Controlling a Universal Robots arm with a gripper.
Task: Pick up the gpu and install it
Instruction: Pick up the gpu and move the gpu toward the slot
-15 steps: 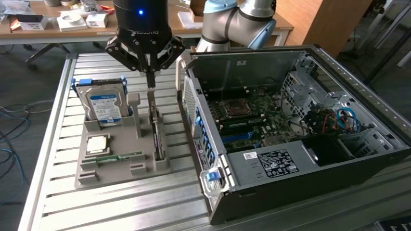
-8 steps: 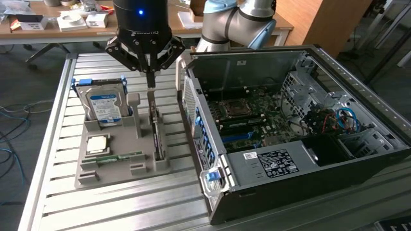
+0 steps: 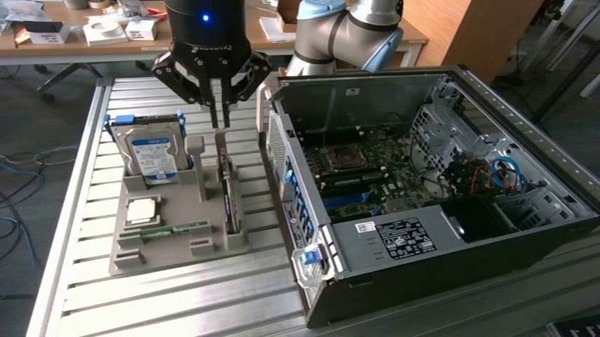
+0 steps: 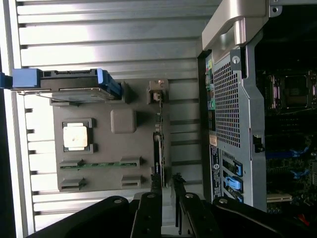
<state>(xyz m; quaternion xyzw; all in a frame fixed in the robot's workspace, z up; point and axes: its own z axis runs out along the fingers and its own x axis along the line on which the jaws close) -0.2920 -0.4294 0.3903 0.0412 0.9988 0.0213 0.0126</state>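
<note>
Gripper (image 4: 166,180), fingers nearly shut and grasping nothing, hovers just above the gpu (image 3: 230,188); the card stands on edge in a grey tray (image 3: 150,260) beside the open computer case (image 3: 422,235); pickup and installing remain.

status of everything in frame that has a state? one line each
gpu: on edge in its slot in the holder, not lifted.
hand: low over one end of the gpu.
hard drive: upright in the holder, blue rails on.
processor chip: flat in its recess.
memory stick: on edge in its slot.
computer case: on its side, side panel off, board exposed.
</note>
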